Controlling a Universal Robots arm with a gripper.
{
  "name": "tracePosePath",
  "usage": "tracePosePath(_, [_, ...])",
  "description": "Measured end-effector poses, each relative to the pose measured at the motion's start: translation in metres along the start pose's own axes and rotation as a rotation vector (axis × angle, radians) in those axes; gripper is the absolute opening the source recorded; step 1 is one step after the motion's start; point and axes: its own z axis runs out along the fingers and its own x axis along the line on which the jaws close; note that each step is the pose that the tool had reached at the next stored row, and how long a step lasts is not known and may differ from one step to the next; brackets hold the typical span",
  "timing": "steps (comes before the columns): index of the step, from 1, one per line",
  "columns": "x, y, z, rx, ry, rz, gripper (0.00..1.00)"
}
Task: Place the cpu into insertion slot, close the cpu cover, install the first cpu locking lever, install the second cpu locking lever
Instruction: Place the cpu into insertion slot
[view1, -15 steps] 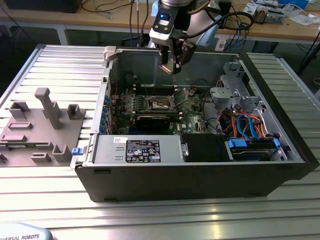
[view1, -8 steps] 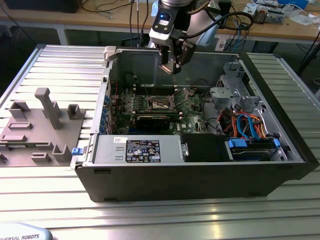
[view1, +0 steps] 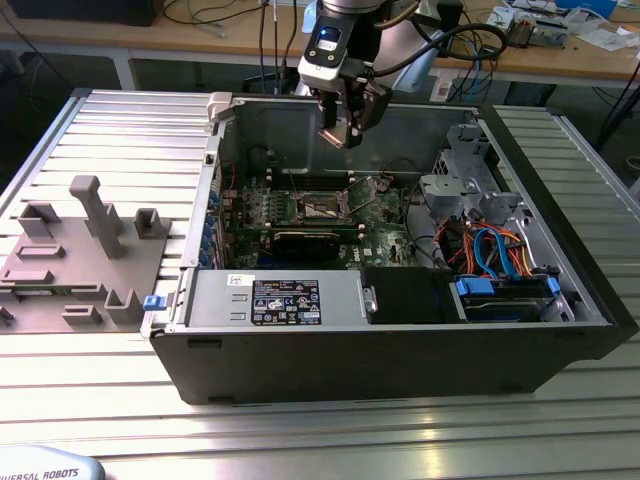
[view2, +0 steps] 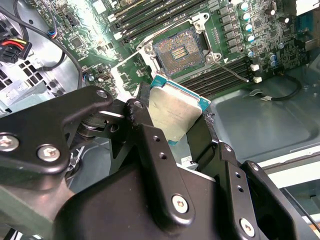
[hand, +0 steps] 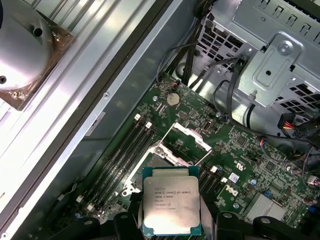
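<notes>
My gripper (view1: 340, 128) hangs inside the open computer case, above the green motherboard (view1: 385, 225), and is shut on the cpu (view2: 175, 110). The chip's silver top faces the first wrist view, cpu (hand: 171, 200) between the black fingers (view2: 150, 137). The insertion slot (view2: 179, 50) lies open below, its gold contact field bare; in the exterior view the slot (view1: 322, 207) sits below and slightly to the left of the gripper. The cpu cover (hand: 188, 134) stands swung up beside the slot, and a thin locking lever (view2: 231, 72) sticks out next to it.
Long black memory slots (view2: 145, 20) flank the socket. A metal drive cage (view1: 462, 180) and blue and orange cables (view1: 495, 250) fill the exterior view's right, the power supply (view1: 285, 300) the front. A grey fixture block (view1: 80, 250) sits outside on the left.
</notes>
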Motion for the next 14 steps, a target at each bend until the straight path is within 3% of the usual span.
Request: tracePosePath(14, [0.0, 0.0, 0.0002, -0.0002, -0.0008, 0.012, 0.54])
